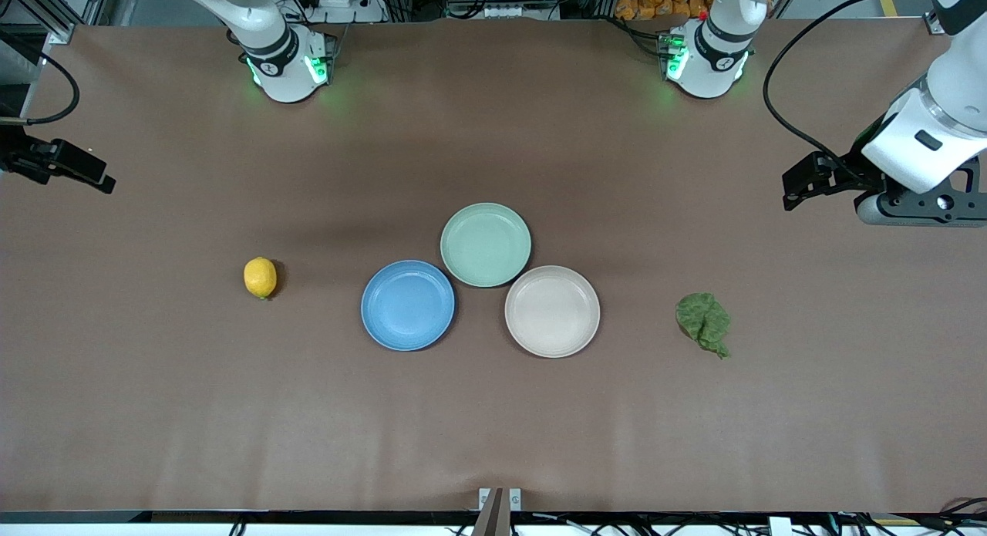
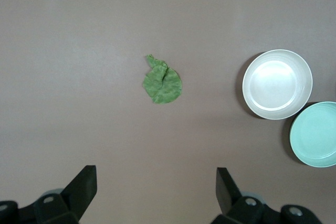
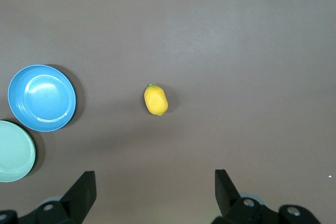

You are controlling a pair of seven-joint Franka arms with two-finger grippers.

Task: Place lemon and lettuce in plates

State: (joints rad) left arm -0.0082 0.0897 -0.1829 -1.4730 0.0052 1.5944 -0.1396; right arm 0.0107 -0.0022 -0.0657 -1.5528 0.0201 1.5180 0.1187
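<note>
On the brown surface (image 1: 493,412), the lemon (image 1: 261,277) is seen at nine o'clock of the blue plate (image 1: 408,305), the lettuce (image 1: 703,321) at three o'clock of the beige plate (image 1: 552,311). The left pincer (image 2: 156,192) is held wide over the lettuce's end, the right pincer (image 3: 155,192) wide over the lemon's end.

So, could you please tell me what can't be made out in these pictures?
- Right gripper: front view, mostly cut off by the picture's edge; only its dark tip shows.
- Left gripper: left wrist view shows only the ends of its open fingers; the rest is cut off by the frame's edge.
- Mint-green plate: partly cut off in both wrist views.
- Underside of the lettuce: hidden by the leaf itself, every view.
</note>
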